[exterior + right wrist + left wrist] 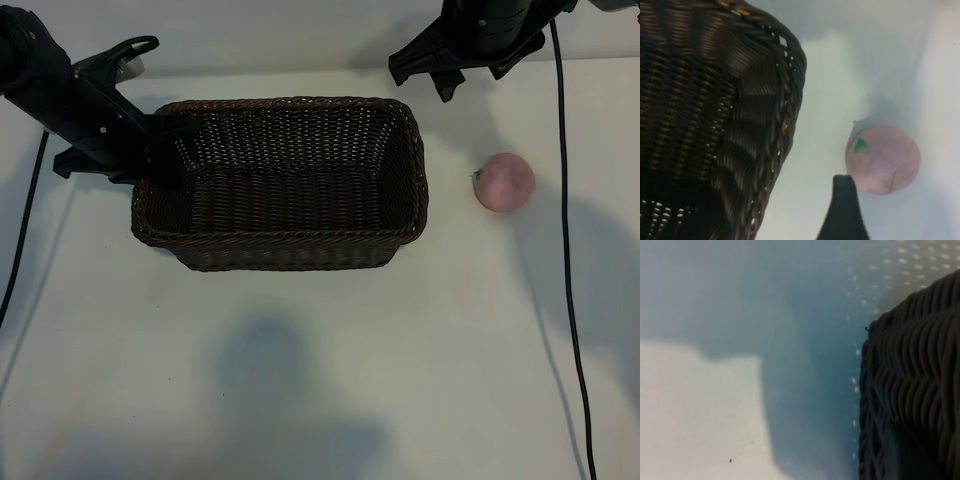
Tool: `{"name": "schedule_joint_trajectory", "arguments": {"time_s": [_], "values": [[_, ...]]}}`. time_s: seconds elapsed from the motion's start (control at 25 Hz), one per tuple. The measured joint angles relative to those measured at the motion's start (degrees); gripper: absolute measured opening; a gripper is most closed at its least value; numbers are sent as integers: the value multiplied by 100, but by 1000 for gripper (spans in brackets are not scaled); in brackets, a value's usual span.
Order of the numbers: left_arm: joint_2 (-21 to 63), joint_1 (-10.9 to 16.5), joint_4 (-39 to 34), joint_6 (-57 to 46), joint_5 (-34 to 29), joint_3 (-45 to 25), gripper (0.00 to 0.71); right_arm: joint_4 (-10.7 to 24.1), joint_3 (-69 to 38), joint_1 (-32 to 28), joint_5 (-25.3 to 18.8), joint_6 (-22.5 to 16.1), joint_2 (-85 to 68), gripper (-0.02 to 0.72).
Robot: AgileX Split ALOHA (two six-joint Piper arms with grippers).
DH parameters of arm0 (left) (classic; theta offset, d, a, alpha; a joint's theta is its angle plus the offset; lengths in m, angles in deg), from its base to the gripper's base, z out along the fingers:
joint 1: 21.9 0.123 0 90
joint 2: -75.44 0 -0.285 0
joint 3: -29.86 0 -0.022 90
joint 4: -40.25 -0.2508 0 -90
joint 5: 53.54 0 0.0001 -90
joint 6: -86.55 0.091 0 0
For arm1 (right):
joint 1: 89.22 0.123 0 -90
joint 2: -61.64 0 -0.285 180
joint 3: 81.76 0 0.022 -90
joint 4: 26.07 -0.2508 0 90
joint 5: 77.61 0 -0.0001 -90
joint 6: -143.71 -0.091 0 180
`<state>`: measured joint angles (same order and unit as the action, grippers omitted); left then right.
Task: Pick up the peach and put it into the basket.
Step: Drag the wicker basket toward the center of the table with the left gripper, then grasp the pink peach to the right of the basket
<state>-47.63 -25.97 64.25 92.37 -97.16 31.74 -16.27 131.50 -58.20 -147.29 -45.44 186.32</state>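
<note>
Your peach sits on the table at 3 o'clock of the basket, whose long axis runs 9-to-3; right gripper spread wide, left gripper narrow at the basket's 9 o'clock rim

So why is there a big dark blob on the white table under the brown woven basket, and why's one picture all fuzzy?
Exterior view: the blob is a soft shadow on the white table, below the dark-brown woven wicker basket. Left wrist view: the basket's weave looks blurry, the table tinted blue. Right wrist view: the small pink round peach looks soft-edged.
</note>
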Motion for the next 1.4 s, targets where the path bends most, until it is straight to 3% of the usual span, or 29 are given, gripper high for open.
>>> {"name": "schedule_joint_trajectory", "arguments": {"time_s": [0.28, 0.4, 0.64, 0.8, 0.96, 1.4], "values": [[-41, 0, 80, 6, 39, 14, 100, 0, 0, 0, 0, 0, 0, 533], [-41, 0, 118, 10, 26, 16, 150, 0, 0, 0, 0, 0, 0, 533], [-36, 0, 203, 10, -103, 28, 462, 5, 0, 0, 0, 0, 0, 533], [134, 0, 119, -13, -126, 28, 621, 5, 0, 0, 0, -1, 0, 533], [523, 0, -160, -217, -203, 28, 648, 5, 0, 0, 0, -1, 0, 533], [1319, 0, -818, -428, -679, 34, 632, 1, 0, 0, 0, -1, 0, 533]]}}
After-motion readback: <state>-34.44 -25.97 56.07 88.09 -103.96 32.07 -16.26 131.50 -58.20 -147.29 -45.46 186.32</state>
